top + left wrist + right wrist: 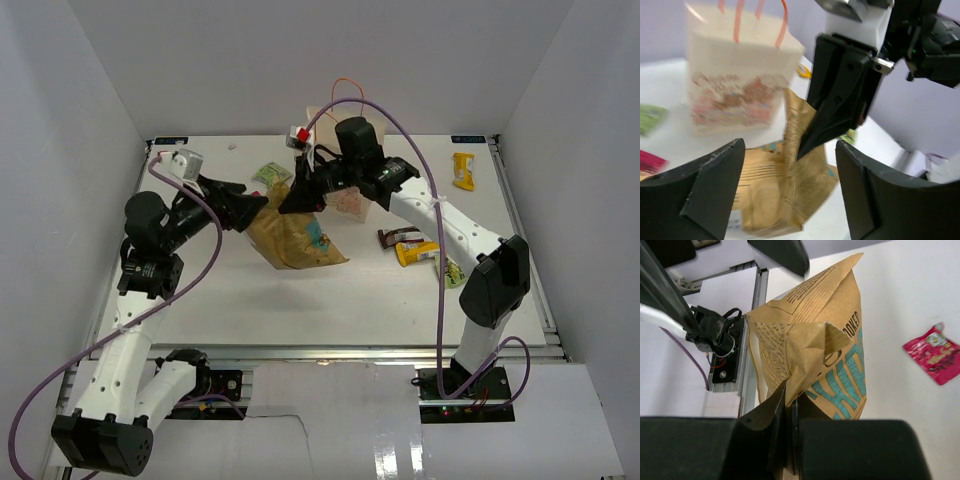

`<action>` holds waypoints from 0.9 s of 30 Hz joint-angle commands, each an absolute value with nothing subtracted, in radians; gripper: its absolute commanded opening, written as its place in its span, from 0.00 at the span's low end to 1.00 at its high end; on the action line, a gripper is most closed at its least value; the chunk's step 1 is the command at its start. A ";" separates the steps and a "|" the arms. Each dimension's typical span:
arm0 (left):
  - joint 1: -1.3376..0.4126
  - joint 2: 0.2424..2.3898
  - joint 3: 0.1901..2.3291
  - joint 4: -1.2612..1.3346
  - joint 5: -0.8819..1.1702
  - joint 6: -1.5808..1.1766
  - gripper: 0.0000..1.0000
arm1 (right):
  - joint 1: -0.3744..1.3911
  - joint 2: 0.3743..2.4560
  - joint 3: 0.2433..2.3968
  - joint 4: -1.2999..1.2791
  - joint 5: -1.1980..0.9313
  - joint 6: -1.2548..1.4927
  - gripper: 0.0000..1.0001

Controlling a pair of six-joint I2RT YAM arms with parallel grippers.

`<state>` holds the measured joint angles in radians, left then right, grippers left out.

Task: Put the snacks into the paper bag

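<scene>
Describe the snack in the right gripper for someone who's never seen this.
Start at the cream paper bag with orange handles at the table's far middle. Just in front of it, the right gripper pinches a tan snack bag by one edge. It is the largest packet, crinkled tan-yellow with teal lettering; the green packet and magenta packet nearby are small and lie flat.

you're in a robot lab test cell, not a home: a bare white table (300,300) boxed in by 3 plain white panels (300,60), a left arm (120,360) and right arm (455,235) bolted to a metal rail (330,350), and purple cables (441,310) hanging loose.
</scene>
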<state>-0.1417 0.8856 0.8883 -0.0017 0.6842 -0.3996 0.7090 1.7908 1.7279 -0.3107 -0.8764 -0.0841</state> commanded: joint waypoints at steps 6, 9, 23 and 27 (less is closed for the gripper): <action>-0.144 0.778 1.086 -0.207 0.299 -0.236 0.90 | 0.609 1.700 1.992 -0.155 -0.933 -0.026 0.08; -0.144 0.738 1.054 -0.216 0.276 -0.244 0.90 | 0.563 1.733 2.089 -0.063 -0.924 0.063 0.08; -0.144 0.669 0.917 -0.210 0.295 -0.311 0.90 | 0.448 1.914 2.476 0.305 -0.605 0.078 0.08; -0.146 0.667 0.911 -0.215 0.301 -0.316 0.90 | 0.408 1.951 2.479 0.344 -0.565 0.028 0.08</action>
